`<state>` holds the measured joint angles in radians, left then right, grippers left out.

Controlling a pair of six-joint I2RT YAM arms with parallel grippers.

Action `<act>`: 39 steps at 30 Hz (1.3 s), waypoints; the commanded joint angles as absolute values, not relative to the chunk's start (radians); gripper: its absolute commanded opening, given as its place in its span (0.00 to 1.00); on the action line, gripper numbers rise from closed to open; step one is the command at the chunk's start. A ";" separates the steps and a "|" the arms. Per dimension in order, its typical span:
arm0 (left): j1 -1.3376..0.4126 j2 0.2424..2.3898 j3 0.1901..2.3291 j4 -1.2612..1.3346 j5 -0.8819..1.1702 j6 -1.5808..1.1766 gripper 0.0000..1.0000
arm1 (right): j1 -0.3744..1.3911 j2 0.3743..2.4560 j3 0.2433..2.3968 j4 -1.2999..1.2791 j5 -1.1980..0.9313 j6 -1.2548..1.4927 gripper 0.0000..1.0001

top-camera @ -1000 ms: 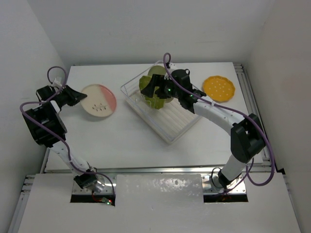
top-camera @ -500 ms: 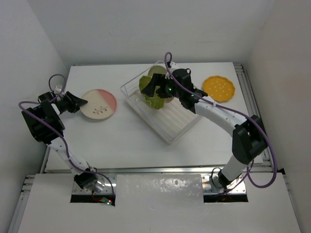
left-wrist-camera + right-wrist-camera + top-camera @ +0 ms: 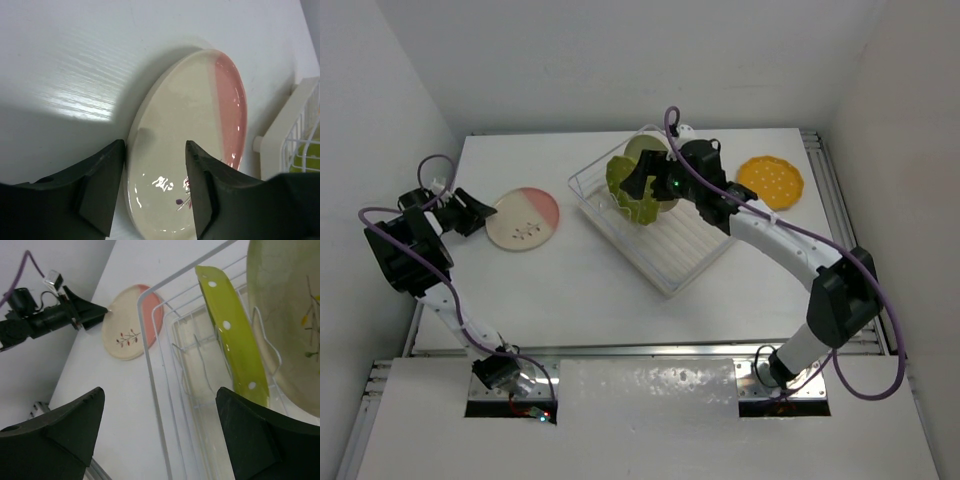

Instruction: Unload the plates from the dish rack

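Observation:
The cream-and-pink plate [image 3: 523, 221] lies flat on the table at the left. My left gripper [image 3: 483, 212] is open at its left rim. In the left wrist view the plate [image 3: 185, 135] shows between and beyond my spread fingers [image 3: 102, 185], and nothing is gripped. The dish rack [image 3: 665, 262] holds the olive-green dotted plate [image 3: 628, 192] upright, with the pale green-and-cream plate [image 3: 646, 148] behind it. My right gripper [image 3: 645, 185] hovers open over them. In the right wrist view the olive plate [image 3: 235, 340] and the pale green plate [image 3: 292, 315] stand between prongs. The orange-yellow plate [image 3: 770, 182] lies on the table at the right.
The rack sits diagonally at the table's middle back, and its white rim [image 3: 152, 380] runs down the right wrist view. A rack corner [image 3: 287, 132] shows to the right of the pink plate. Walls close in the table on the left, back and right.
My left arm has drawn back and lowered, and the cream-and-pink plate has shifted slightly nearer and rests flat. My right gripper has edged a little to the right over the rack.

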<state>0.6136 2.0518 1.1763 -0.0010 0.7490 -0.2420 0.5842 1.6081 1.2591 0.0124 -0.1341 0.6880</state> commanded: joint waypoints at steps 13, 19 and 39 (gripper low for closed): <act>0.621 1.904 1.299 -0.141 0.584 -0.051 0.65 | 0.493 1.643 1.653 -0.467 0.150 0.285 0.68; 0.583 1.807 1.359 -0.210 0.571 0.109 0.65 | 0.430 1.831 1.827 -0.537 0.038 0.247 0.82; 0.500 1.655 1.365 -0.344 0.646 0.192 0.65 | 0.408 1.910 1.773 -0.358 -0.137 0.088 0.00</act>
